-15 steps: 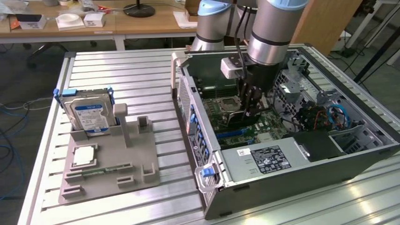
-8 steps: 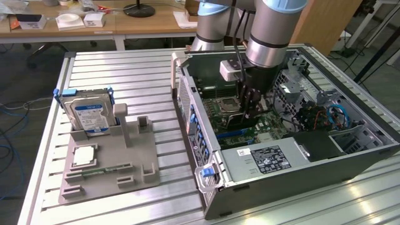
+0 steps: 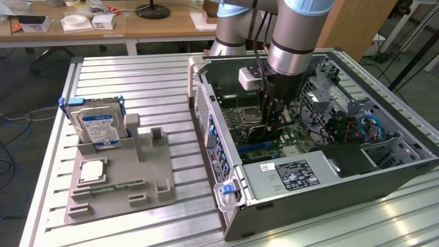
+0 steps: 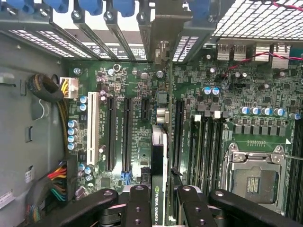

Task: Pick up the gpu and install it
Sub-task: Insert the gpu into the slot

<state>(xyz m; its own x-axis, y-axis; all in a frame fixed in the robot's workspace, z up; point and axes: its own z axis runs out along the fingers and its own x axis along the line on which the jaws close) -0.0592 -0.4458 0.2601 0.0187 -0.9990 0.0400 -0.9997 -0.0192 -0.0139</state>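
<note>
One gpu (image 4: pixel 159 163), thin black rigid circuit card, clamped edge-on in black metal gripper (image 4: pixel 160 201), over green motherboard (image 4: pixel 142 90) slots inside grey steel computer case (image 3: pixel 343 203). Light, stiff, fragile; edge hold suits. Seating possibly incomplete.

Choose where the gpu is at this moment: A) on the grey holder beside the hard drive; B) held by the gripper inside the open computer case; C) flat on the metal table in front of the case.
B: the gripper clamps the gpu edge-on over the motherboard, within the computer case.
</note>
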